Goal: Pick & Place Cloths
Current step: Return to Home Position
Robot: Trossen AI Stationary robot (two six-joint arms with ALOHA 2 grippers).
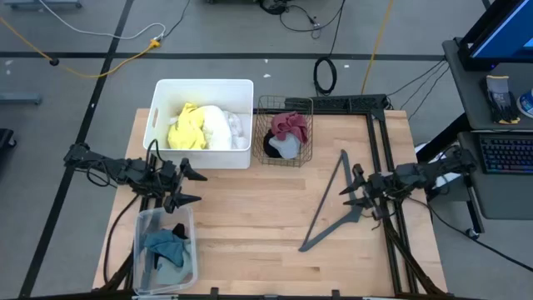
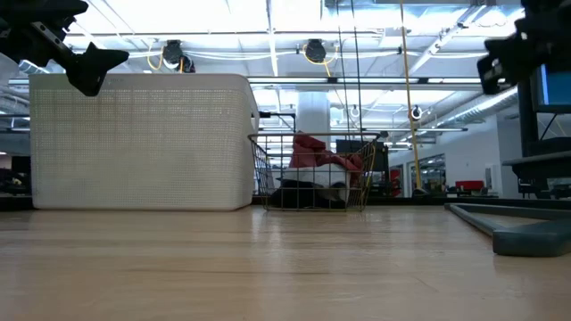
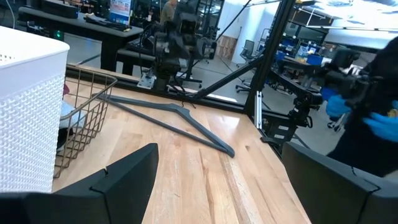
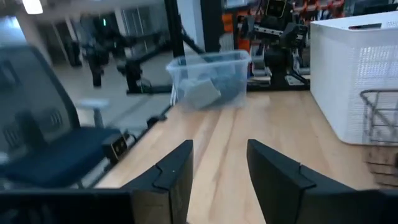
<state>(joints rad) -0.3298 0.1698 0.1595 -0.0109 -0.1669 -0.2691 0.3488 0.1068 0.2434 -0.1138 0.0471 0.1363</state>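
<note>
Nearest: transparent bin point(image 1: 138, 250) on the front corner of the table point(image 1: 266, 233), on the left arm's side. A blue-teal cloth point(image 1: 164, 245) is crumpled inside, with a pale grey piece point(image 1: 172, 273) in front of it and something black toward the far end (can't separate items further through the plastic). The low view misses this bin entirely.

Mid-table, the left gripper point(image 1: 193, 187) hovers just beyond the bin, off the wood, fingers spread wide with nothing in them. Over the right side, the right gripper point(image 4: 219, 144) has its fingers parted by a narrower gap, also empty. From above it overlaps the hook end of the dark grey hanger point(image 1: 325, 197), but the low view puts it well above the board, so no contact. The hanger lies flat, long arm running diagonally toward the front.

Far edge: white bin point(image 1: 158, 108) holds a yellow cloth point(image 1: 185, 130) bunched on the left arm's side, touching a white cloth point(image 1: 223, 127) next to it. The bin's perforated wall hides both in the low view. Just beside it, the wire basket point(image 1: 285, 100) holds a maroon cloth point(image 1: 290, 125) on top of a black cloth point(image 1: 270, 148) and a light grey piece point(image 1: 288, 150). Can't tell how many garments sit underneath.
</note>
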